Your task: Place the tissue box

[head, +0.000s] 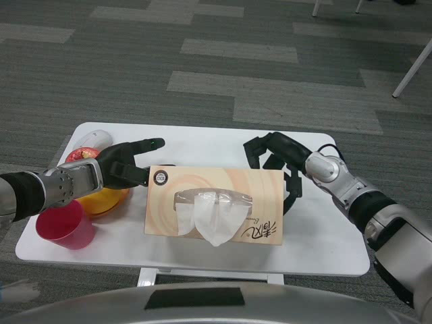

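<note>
From the head view, a wood-patterned tissue box with white tissue sticking out was held between both hands above mid-table. It was flanked by the left hand, fingers spread, and the right hand, fingers curled apart beside its edge.

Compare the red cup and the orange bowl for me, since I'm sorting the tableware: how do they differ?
The red cup is taller and narrower; the orange bowl is low and wide. The cup stands nearer the table's front edge, the bowl behind it, partly hidden by the left hand. Both sit at the table's left end.
</note>
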You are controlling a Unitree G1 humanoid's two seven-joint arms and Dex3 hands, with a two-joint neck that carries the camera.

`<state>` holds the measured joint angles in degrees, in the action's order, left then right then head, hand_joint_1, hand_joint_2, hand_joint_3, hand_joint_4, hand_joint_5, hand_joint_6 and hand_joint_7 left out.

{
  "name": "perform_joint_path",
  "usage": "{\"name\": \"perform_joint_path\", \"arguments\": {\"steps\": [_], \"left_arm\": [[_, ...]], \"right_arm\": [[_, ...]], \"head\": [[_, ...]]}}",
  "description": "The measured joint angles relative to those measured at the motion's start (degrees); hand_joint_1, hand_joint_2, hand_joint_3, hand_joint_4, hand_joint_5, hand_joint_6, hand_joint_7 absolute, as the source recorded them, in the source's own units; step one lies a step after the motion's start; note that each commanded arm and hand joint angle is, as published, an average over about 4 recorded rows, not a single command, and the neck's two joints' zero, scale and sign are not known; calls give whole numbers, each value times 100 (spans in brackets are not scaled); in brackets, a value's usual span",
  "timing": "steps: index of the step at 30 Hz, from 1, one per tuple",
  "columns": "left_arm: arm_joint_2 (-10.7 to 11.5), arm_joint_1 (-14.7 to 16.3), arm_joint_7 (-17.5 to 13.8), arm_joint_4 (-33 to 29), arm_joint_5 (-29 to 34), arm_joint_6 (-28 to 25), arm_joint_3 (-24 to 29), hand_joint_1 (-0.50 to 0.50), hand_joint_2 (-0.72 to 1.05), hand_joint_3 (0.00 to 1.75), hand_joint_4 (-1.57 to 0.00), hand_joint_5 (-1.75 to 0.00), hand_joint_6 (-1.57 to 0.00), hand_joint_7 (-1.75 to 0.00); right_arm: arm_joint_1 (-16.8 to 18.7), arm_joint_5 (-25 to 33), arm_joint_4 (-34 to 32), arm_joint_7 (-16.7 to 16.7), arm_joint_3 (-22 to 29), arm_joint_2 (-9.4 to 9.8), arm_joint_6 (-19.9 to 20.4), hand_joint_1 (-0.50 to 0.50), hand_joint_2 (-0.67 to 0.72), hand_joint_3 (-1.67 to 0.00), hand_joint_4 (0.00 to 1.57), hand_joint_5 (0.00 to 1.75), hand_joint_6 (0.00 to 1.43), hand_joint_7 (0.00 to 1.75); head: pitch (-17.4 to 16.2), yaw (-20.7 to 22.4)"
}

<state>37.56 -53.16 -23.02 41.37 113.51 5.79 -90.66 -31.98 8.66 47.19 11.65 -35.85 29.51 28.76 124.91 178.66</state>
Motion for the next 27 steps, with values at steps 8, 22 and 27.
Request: {"name": "perform_joint_path", "arguments": {"steps": [8,22,27], "left_arm": [[-155,0,1,251,0,1,-1,50,105,9,-25,-113,0,-14],[-442,0,78,699,0,87,-16,50,105,9,-27,-113,0,-14],[-575,0,139,909,0,189,-73,50,105,9,-30,-113,0,-14]], "right_arm": [[0,0,111,-117,-3,-43,0,-25,-3,-103,157,165,121,154],[0,0,659,-480,86,-276,0,-29,-10,-81,157,165,126,148],[0,0,909,-658,241,-401,1,-29,-16,-79,157,165,126,147]], "head": [[-36,-10],[-83,0],[-86,-18]]}}
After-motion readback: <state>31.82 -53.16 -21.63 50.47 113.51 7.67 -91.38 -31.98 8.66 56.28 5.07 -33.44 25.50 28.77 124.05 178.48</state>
